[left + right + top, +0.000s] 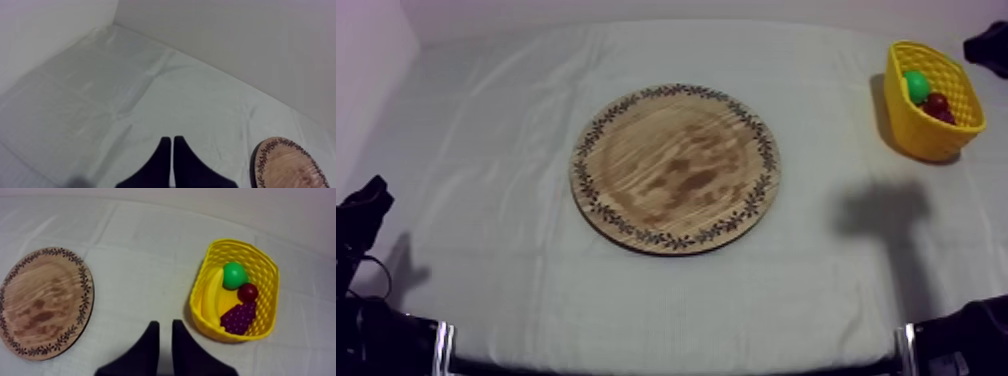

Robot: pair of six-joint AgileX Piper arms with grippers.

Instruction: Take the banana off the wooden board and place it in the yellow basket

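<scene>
Left gripper (172, 142) idles over the cloth, fingers pressed together, probably just keeping out of the way. Board (676, 168) is bare. Right gripper (166, 325) hangs beside the basket (235, 242), fingers slightly apart and empty, since the banana (216, 285) already lies inside along its wall.

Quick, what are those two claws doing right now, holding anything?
Left gripper: shut, holding nothing.
Right gripper: slightly open, holding nothing.
</scene>
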